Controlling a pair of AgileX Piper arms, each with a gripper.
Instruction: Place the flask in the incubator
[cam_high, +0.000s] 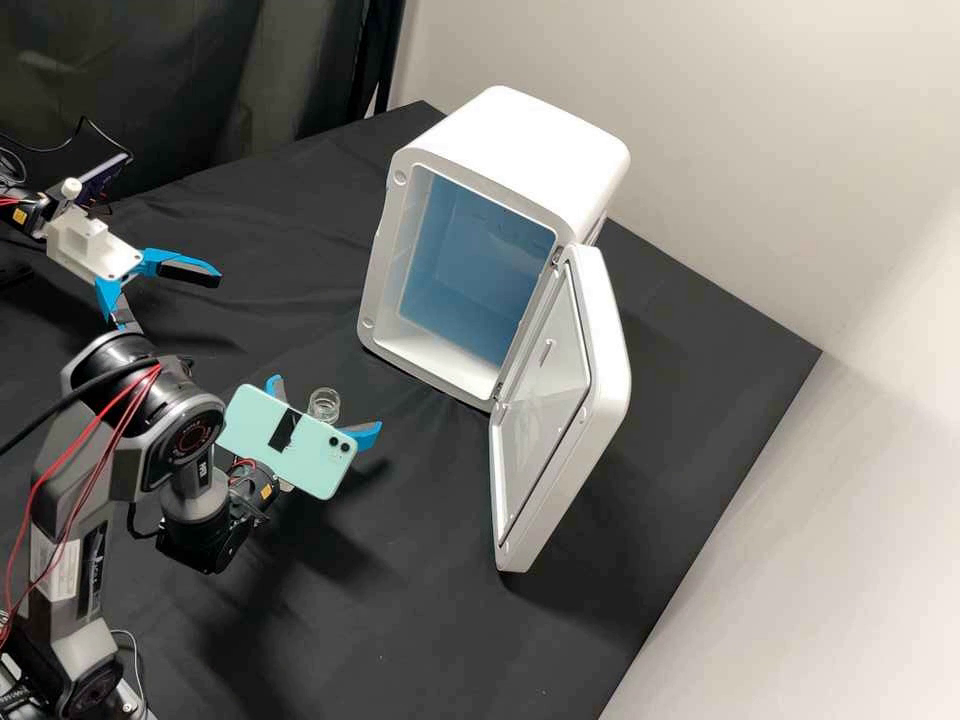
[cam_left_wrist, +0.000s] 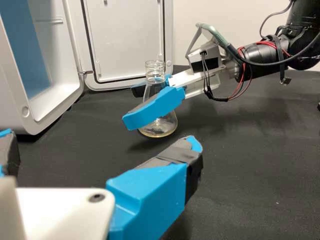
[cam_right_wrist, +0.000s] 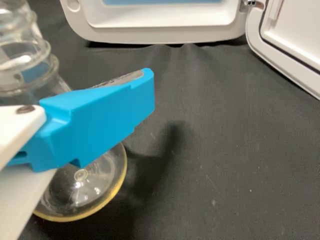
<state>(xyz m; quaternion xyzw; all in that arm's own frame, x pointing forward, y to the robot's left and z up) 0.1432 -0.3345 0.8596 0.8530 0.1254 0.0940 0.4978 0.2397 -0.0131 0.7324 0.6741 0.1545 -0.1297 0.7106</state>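
A clear glass flask (cam_high: 324, 404) stands upright on the black cloth in front of the white incubator (cam_high: 520, 150). The incubator's door (cam_high: 580, 400) hangs wide open and its blue inside is bare. My right gripper (cam_high: 323, 408) is open around the flask, one blue finger on either side. The left wrist view shows the flask (cam_left_wrist: 159, 125) with that gripper's near finger (cam_left_wrist: 152, 107) crossing its body. In the right wrist view the flask (cam_right_wrist: 75, 190) sits beside my own finger (cam_right_wrist: 100, 115). My left gripper (cam_high: 165, 297) hangs open at the far left, holding nothing.
A teal phone (cam_high: 290, 440) is mounted on the right arm's wrist. The open door (cam_left_wrist: 125, 40) stands to the right of the incubator's mouth. Black cloth covers the bench up to its right edge (cam_high: 760, 430).
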